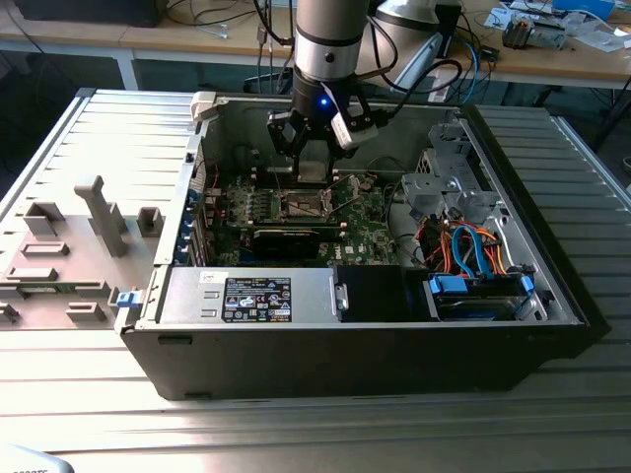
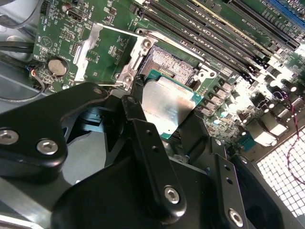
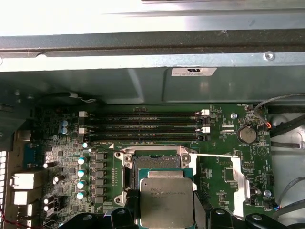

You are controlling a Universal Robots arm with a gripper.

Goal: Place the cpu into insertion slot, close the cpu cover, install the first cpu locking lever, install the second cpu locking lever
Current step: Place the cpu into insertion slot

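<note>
Grey-green cpu [image 3: 167,200] pinched in tool [image 3: 166,210], lower centre, near open slot [image 3: 153,163]; placing step, judged; squaring required.

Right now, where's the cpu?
In the first wrist view the cpu is clamped in the hand, unseated, by the edge of the insertion slot; the open cpu cover lies alongside.

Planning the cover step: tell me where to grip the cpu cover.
Probably the free outer rail of the cpu cover, farthest from the insertion slot, coming from above: the frame lies swung open beside the slot, hinged at its edge.
</note>
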